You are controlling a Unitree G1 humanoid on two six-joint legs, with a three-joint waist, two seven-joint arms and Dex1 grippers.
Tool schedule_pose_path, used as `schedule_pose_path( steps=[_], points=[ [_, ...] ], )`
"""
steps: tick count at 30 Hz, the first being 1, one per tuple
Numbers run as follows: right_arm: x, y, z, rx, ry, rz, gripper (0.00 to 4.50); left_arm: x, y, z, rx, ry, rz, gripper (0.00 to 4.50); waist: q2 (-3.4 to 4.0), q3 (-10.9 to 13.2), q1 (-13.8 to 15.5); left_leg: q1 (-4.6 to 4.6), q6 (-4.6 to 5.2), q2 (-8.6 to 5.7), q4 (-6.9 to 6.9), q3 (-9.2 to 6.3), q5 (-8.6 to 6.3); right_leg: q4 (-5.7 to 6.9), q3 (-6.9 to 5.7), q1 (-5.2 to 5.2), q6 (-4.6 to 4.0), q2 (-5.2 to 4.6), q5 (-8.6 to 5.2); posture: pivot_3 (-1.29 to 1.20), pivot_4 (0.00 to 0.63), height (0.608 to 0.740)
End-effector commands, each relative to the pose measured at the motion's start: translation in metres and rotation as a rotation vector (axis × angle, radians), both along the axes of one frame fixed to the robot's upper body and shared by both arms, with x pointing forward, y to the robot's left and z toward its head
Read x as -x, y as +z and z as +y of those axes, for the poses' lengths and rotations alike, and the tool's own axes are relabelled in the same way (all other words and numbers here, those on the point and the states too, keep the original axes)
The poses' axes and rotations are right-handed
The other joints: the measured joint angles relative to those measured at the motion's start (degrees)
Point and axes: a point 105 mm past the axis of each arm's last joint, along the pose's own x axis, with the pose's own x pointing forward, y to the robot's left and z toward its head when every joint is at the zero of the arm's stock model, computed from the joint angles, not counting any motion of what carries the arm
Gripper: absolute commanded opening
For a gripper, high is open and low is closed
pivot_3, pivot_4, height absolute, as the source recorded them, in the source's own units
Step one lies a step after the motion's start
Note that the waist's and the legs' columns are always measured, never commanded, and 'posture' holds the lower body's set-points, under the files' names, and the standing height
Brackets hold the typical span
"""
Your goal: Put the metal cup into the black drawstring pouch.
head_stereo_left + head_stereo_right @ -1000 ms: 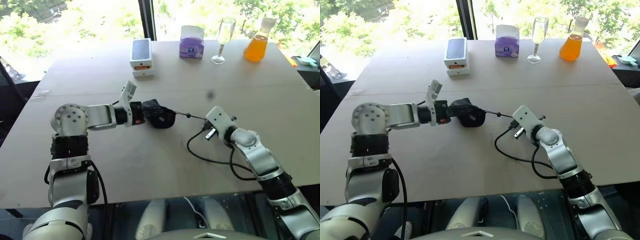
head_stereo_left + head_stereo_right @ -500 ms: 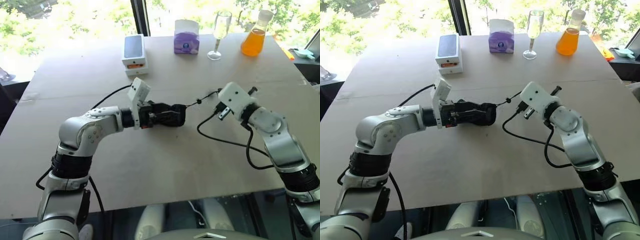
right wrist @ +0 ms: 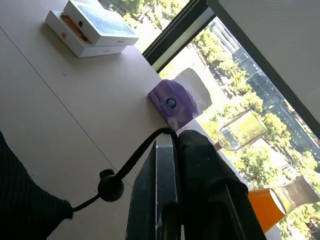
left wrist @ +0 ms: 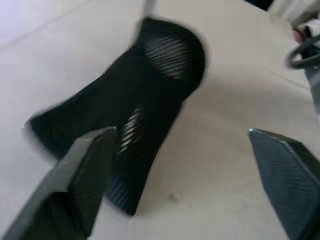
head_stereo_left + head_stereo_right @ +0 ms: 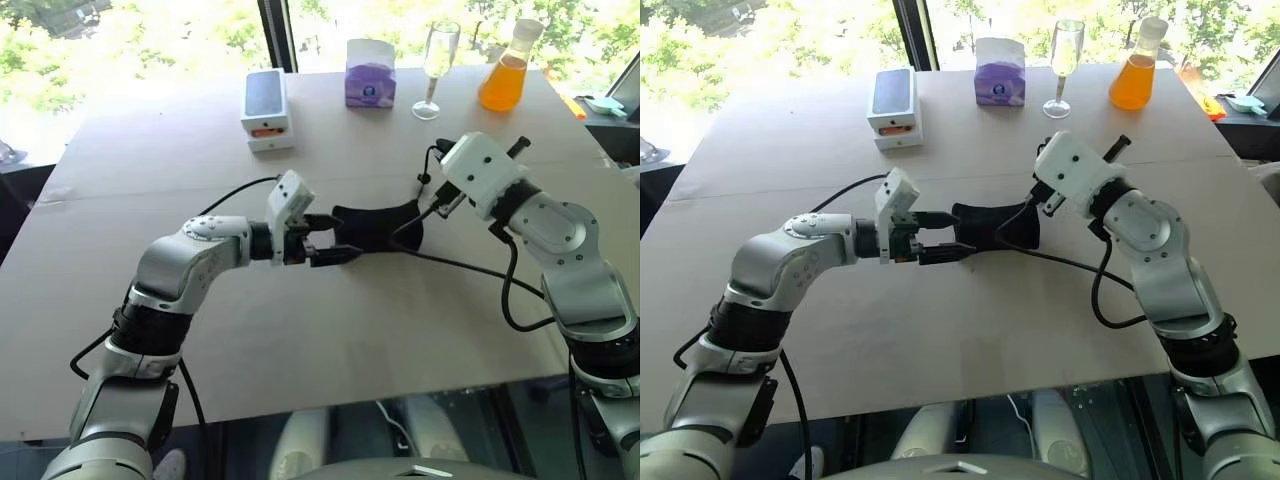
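Note:
The black drawstring pouch (image 5: 378, 225) stretches over the middle of the table, its cord end pulled up toward my right gripper (image 3: 172, 145). That gripper is shut on the thin cord, with the knot (image 3: 110, 185) just below its fingers. My left gripper (image 5: 327, 240) is open at the pouch's other end. In the left wrist view its fingers (image 4: 85, 170) stand wide apart with the pouch (image 4: 145, 95) just ahead, against one finger. The metal cup is out of view.
At the table's far edge stand stacked phone boxes (image 5: 266, 112), a purple tissue box (image 5: 368, 75), a clear wine glass (image 5: 435, 70) and a flask of orange liquid (image 5: 505, 75). My right arm's black cable (image 5: 470, 268) loops over the table beside the pouch.
My left gripper has opened and let go of the pouch, rolling its wrist. My right gripper has risen with the cord, drawing the pouch out toward it. The camera has also shifted.

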Motion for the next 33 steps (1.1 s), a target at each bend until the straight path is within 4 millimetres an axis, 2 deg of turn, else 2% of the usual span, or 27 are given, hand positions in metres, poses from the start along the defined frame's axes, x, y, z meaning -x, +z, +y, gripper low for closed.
schedule_pose_path(
  steps=[1, 4, 6, 10, 16, 22, 27, 30, 33],
  points=[
    [0.002, 0.023, -0.015, -0.019, -0.050, -0.088, 0.00, -0.014, 0.034, 0.007, 0.128, 0.088, -0.047, 4.48, 0.00, 0.01, 0.03, -0.02, 0.01, -0.01, 0.05, 0.00, 0.00, 0.02, -0.07, 0.01, 0.00, 0.00, 0.00, 0.00, 0.150, 0.740],
    [0.005, 0.028, -0.012, -0.035, -0.025, -0.096, 0.00, -0.005, 0.056, -0.013, 0.145, -0.011, -0.174, 4.48, -0.01, 0.01, 0.12, -0.11, 0.10, -0.03, 0.24, 0.01, -0.06, -0.02, -0.21, 0.09, 0.01, -0.11, 0.01, 0.00, 0.150, 0.740],
    [0.007, 0.031, -0.007, -0.041, -0.001, -0.098, 0.00, 0.003, 0.073, -0.034, 0.180, -0.078, -0.235, 4.48, -0.01, 0.01, 0.18, -0.10, 0.11, -0.04, 0.25, 0.01, -0.07, -0.04, -0.19, 0.11, 0.01, -0.17, 0.01, 0.00, 0.150, 0.740],
    [0.013, 0.036, 0.000, -0.050, 0.039, -0.104, 0.00, 0.005, 0.082, -0.070, 0.136, -0.152, -0.324, 4.48, 0.00, 0.01, 0.24, -0.10, 0.11, -0.03, 0.26, -0.02, -0.07, 0.00, -0.07, 0.12, 0.01, -0.16, 0.01, 0.00, 0.150, 0.740],
    [0.019, 0.045, 0.009, -0.061, 0.074, -0.123, 0.00, -0.009, 0.080, -0.092, 0.126, -0.168, -0.375, 4.48, 0.01, 0.00, -0.34, 0.02, 0.11, -0.02, 0.26, 0.11, -0.07, 0.15, 0.05, 0.12, 0.01, -0.09, 0.01, 0.00, 0.150, 0.740],
    [0.024, 0.046, 0.019, -0.055, 0.114, -0.117, 0.00, -0.024, 0.086, -0.109, 0.149, -0.179, -0.425, 4.48, 0.01, 0.00, -0.11, 0.01, 0.11, -0.04, 0.35, 0.10, -0.07, 0.22, 0.02, 0.11, 0.01, -0.09, 0.01, 0.00, 0.150, 0.740],
    [0.025, 0.044, 0.024, -0.048, 0.128, -0.112, 0.00, -0.023, 0.092, -0.119, 0.193, -0.222, -0.434, 4.48, 0.01, 0.00, -0.22, 0.01, 0.11, -0.05, 0.34, 0.12, -0.07, 0.23, -0.05, 0.10, 0.01, -0.09, 0.01, 0.00, 0.150, 0.740],
    [0.025, 0.044, 0.024, -0.048, 0.124, -0.112, 0.00, -0.022, 0.093, -0.120, 0.199, -0.231, -0.435, 3.79, 0.01, 0.00, -0.27, 0.01, 0.11, -0.04, 0.34, 0.11, -0.07, 0.25, -0.05, 0.08, 0.01, -0.09, 0.01, 0.00, 0.150, 0.740],
    [0.025, 0.044, 0.025, -0.048, 0.122, -0.111, 0.00, -0.021, 0.093, -0.121, 0.208, -0.243, -0.433, 2.53, 0.01, 0.00, -0.25, 0.01, 0.11, -0.04, 0.34, 0.11, -0.07, 0.26, -0.05, 0.08, 0.01, -0.09, 0.01, 0.00, 0.150, 0.740]
  ],
)
